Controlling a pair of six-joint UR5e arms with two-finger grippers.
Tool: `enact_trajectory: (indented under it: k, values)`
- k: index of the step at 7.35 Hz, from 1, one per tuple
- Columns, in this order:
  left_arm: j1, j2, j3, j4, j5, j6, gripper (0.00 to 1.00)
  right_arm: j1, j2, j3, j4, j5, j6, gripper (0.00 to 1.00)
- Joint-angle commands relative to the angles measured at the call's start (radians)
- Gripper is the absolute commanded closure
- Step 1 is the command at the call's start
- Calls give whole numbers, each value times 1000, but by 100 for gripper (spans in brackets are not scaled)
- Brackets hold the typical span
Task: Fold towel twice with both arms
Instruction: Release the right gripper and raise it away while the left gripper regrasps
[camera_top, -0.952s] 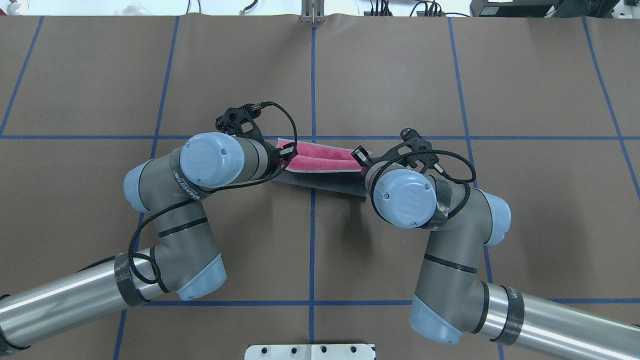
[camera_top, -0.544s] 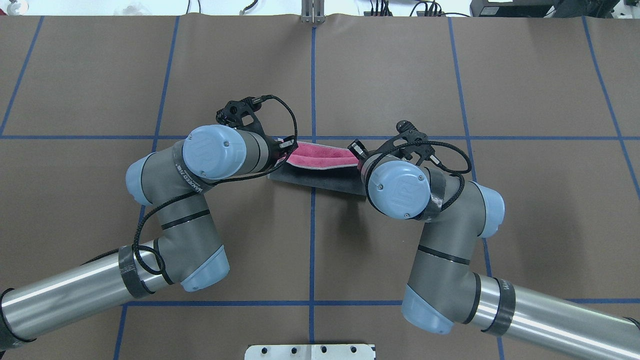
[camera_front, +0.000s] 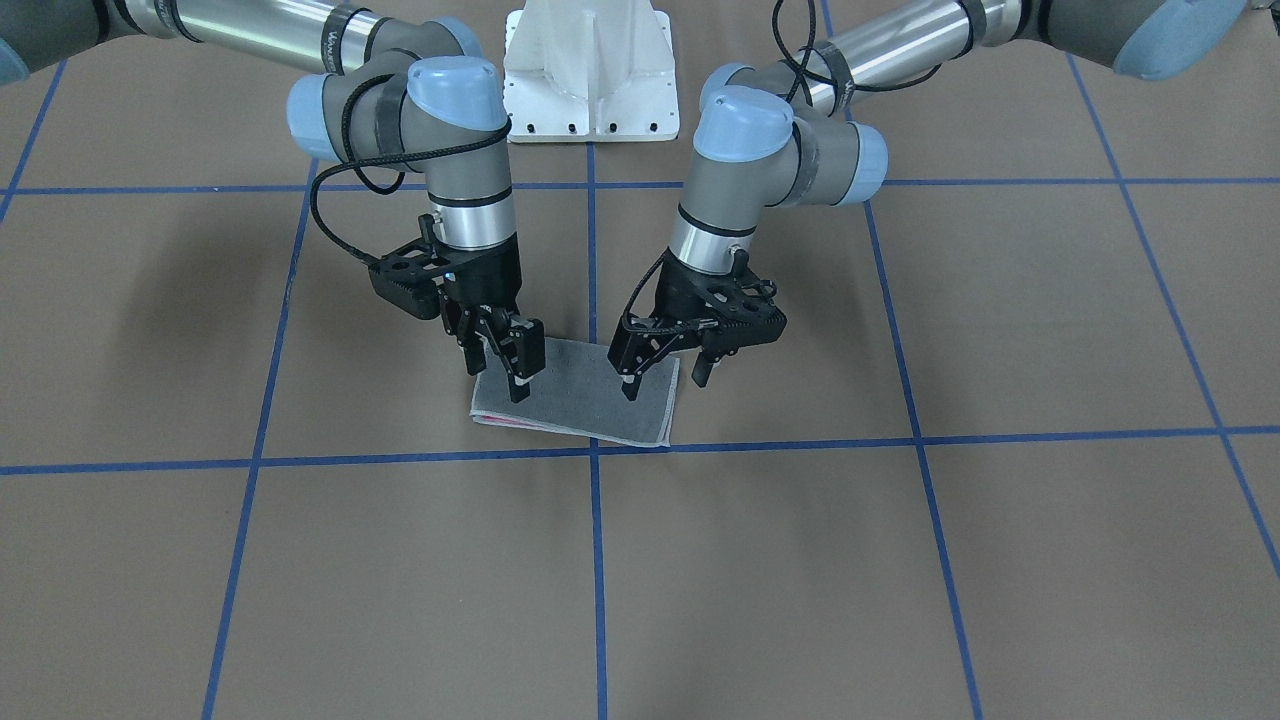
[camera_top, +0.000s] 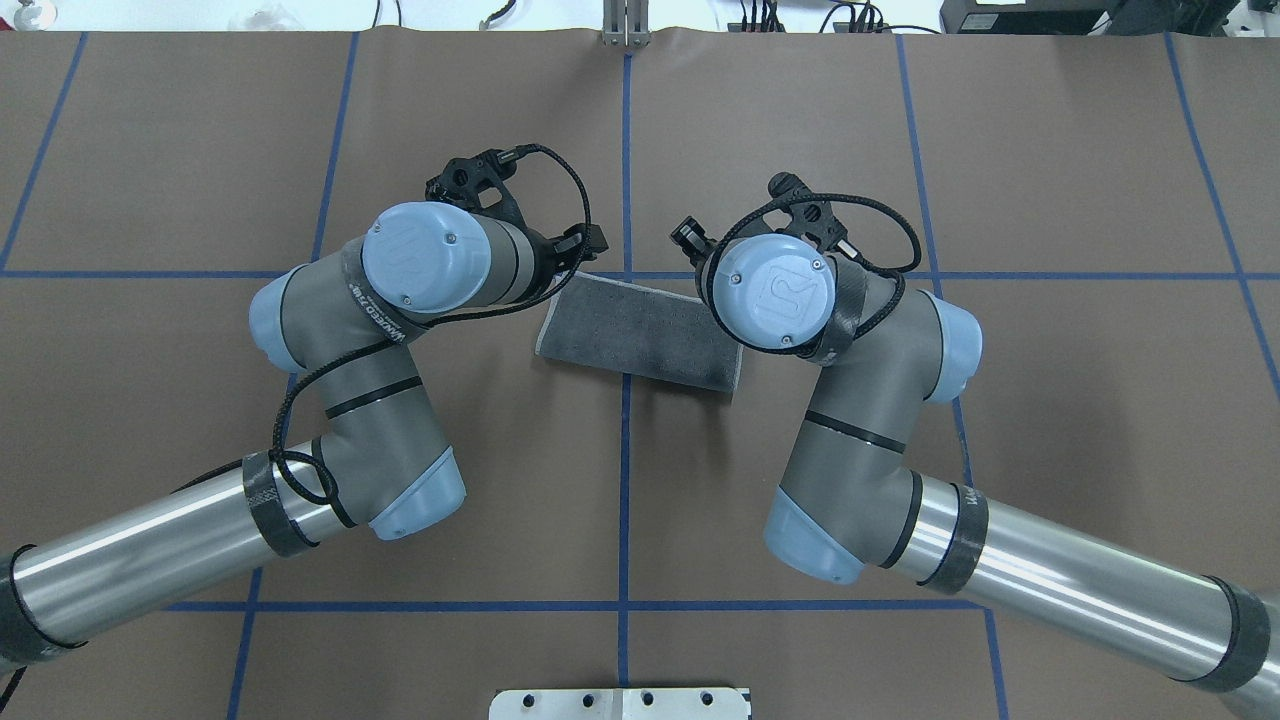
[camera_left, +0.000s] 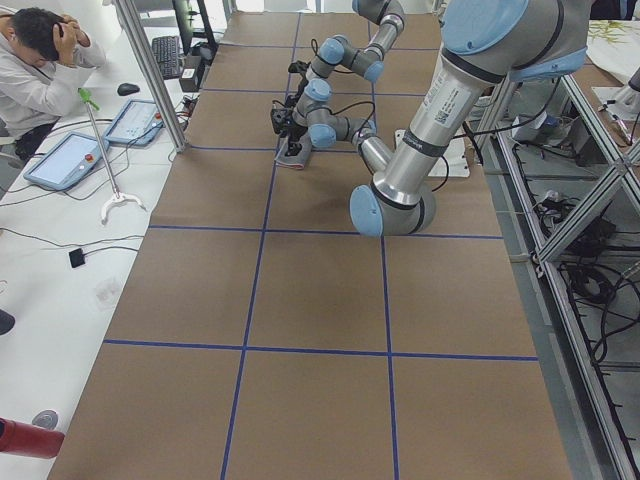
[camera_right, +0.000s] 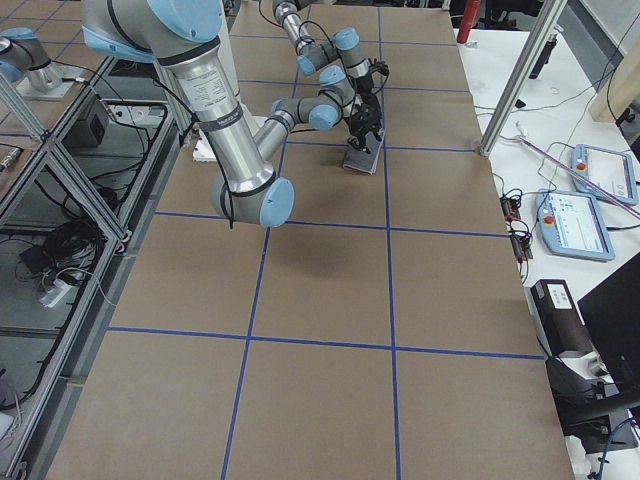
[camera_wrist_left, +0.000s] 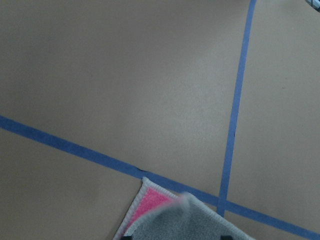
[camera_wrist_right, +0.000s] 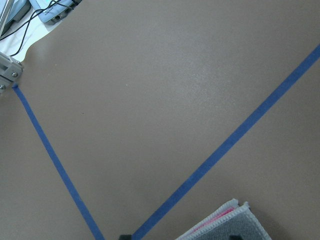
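Two arms, two pincers, one towel.

Left pincer (camera_front: 664, 384): spread open and gripping nothing. One fingertip over a short end of the towel (camera_front: 585, 400), the other just past that edge.

Right pincer (camera_front: 500, 378): likewise parted and empty, poised over the opposite short end. No fingertip touches the cloth.

Towel directly below and between the two pincers, flat on the brown table cover (camera_front: 900, 560) as a narrow rectangle with its grey face up. Pink only at the margins:
- One pink corner peeking from under the grey flap, at the bottom of the left wrist view (camera_wrist_left: 150, 205).
- A thin pink line between two stacked stitched edges, at the bottom of the right wrist view (camera_wrist_right: 225, 220).

Writing: "UR" in relief on the round blue cap of the right arm (camera_top: 778, 290), seen from overhead. A like mark, turned, on the cap of the left arm (camera_top: 405, 255). White lettering on a dark band round each arm's wrist, too small to read.

One white bolted pedestal (camera_front: 590, 70) behind both pincers. Blue tape lines (camera_front: 597, 560) crossing in a grid. One seated person (camera_left: 35, 70) at a side desk, both hands on the head, well away from either pincer.
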Motion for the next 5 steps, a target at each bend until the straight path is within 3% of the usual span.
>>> enact_trajectory:
  k: [1,3,5]
  values:
    - [-2,12,-2,-11,-66,100,0,50,-13,38,1,109,-151,1]
    - [7,47,-16,-20,-99,171,0,126,-66,85,-7,224,-319,1]
    - [25,88,-4,-113,-99,145,0,229,-135,127,-10,365,-532,1]
